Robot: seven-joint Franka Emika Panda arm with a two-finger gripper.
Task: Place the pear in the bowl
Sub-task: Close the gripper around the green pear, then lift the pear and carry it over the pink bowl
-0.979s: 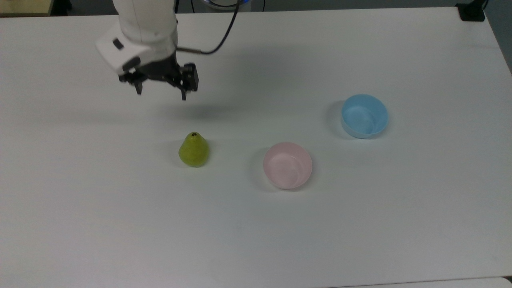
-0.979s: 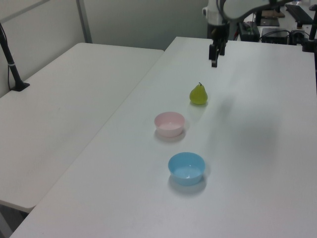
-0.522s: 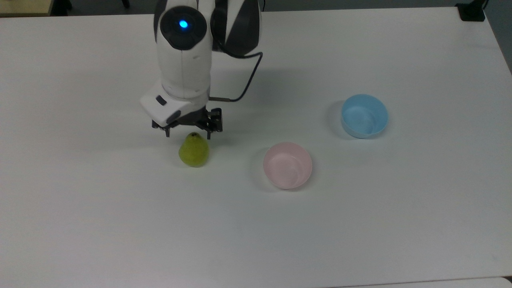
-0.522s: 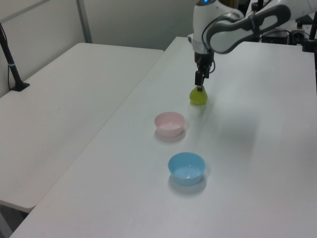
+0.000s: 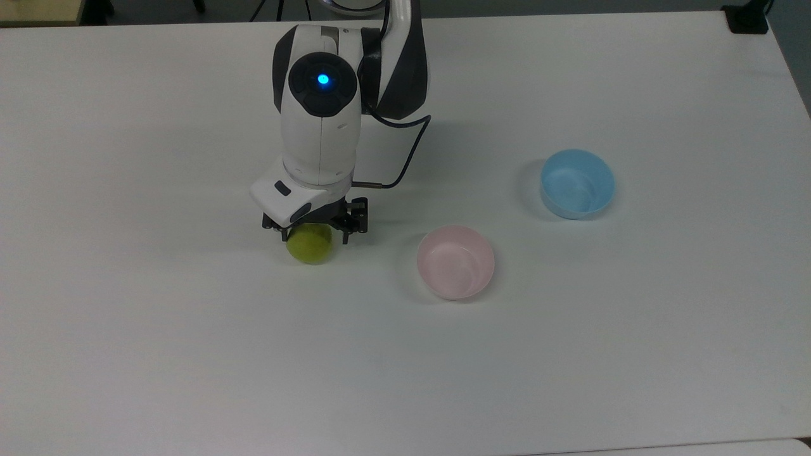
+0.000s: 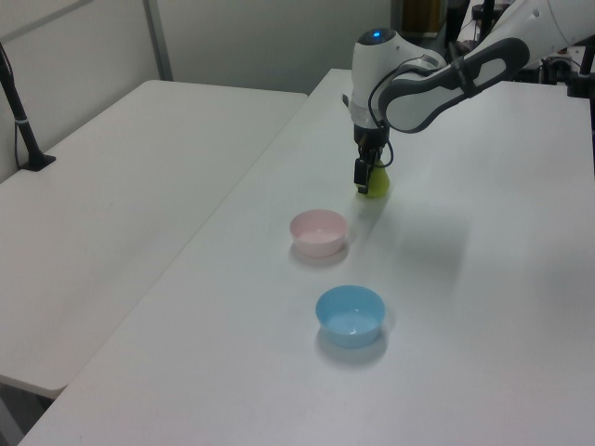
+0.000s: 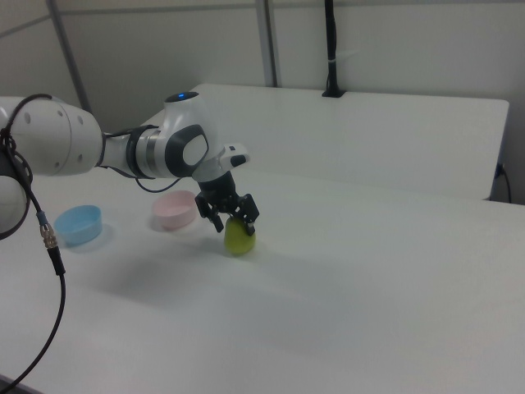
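The yellow-green pear [image 5: 310,246] stands upright on the white table, with its top hidden under the gripper in the top view. My gripper [image 5: 315,237] is lowered over it and open, one finger on each side of the fruit. The right view has the black fingers [image 7: 218,222] straddling the pear [image 7: 239,238] near its upper part. The pale pink bowl [image 5: 455,261] sits empty to the top view's right of the pear, a short gap away. In the left view, the gripper [image 6: 363,177] is at the pear [image 6: 377,184], beyond the pink bowl [image 6: 318,231].
A light blue bowl [image 5: 577,183] stands empty further to the top view's right, behind the pink one. A black cable [image 5: 405,155] loops from the wrist. A second white table [image 6: 112,186] adjoins on the left view's left, with a black clamped post [image 6: 20,102].
The arm moved a little to the top view's right and came down over the pear. The open fingers now straddle the fruit. The pear and both bowls have not moved.
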